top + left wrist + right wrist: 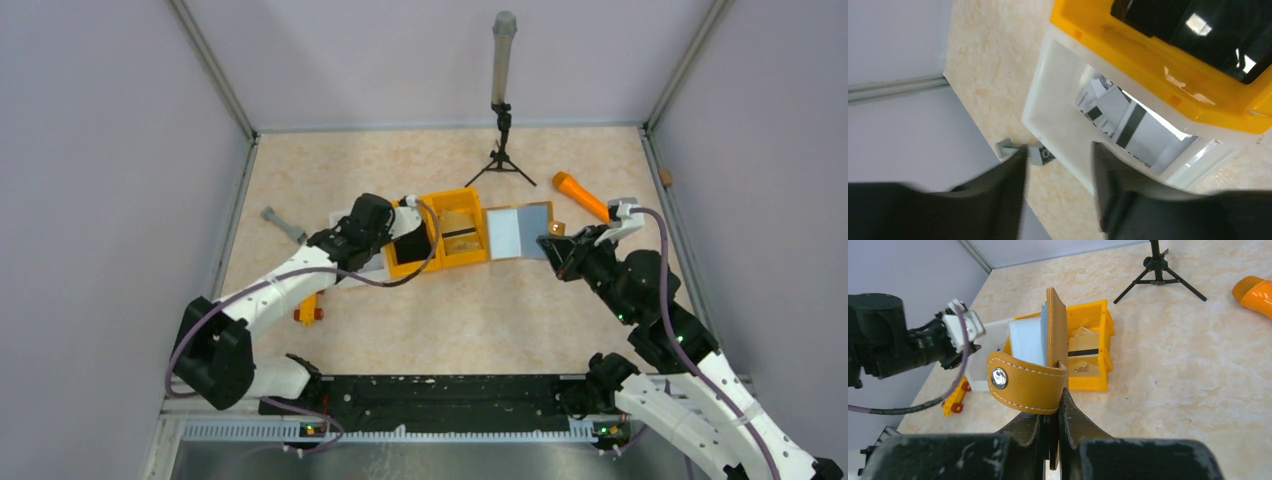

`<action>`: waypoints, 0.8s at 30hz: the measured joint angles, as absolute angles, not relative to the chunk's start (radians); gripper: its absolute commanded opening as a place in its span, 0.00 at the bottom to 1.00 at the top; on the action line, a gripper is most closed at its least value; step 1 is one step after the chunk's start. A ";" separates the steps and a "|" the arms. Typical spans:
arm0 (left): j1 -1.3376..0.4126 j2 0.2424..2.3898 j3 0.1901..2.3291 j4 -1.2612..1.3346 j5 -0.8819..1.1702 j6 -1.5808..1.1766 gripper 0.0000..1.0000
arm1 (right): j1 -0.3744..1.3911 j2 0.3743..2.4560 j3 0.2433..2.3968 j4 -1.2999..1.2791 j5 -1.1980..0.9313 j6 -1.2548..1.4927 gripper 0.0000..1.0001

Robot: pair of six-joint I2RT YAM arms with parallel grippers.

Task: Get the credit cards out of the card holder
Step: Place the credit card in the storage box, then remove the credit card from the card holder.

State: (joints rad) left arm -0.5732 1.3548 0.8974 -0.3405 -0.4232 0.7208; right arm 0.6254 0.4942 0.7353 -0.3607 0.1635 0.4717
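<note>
The tan mustard card holder [1055, 335] stands on edge, its snap strap curling left, clamped at its lower edge by my right gripper [1052, 407]. Pale cards [1025, 337] still sit in it. In the top view the card holder [517, 232] lies open just right of the orange bins, at my right gripper [553, 247]. A card with a dark stripe [1083, 354] lies in the right orange bin. More striped cards [1128, 127] lie in a white tray [1048, 100]. My left gripper [1058, 150] is open and empty above that tray's near rim.
Two joined orange bins [455, 228] stand mid-table, the white tray [345, 225] left of them. A grey rod-like tool and a yellow toy [308, 310] lie at the left. An orange cylinder [580, 195] and a tripod stand [502, 150] are at the back.
</note>
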 measured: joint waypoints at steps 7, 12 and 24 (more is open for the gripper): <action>-0.582 1.123 0.945 -0.375 -0.274 0.495 0.99 | 0.625 0.525 0.735 -0.353 0.146 0.485 0.00; -0.583 0.917 0.934 -0.294 -0.326 0.149 0.99 | 0.625 0.519 0.711 -0.306 0.110 0.525 0.00; -0.572 0.685 0.629 0.070 0.176 -0.537 0.99 | 0.625 0.553 0.614 -0.105 -0.105 0.678 0.00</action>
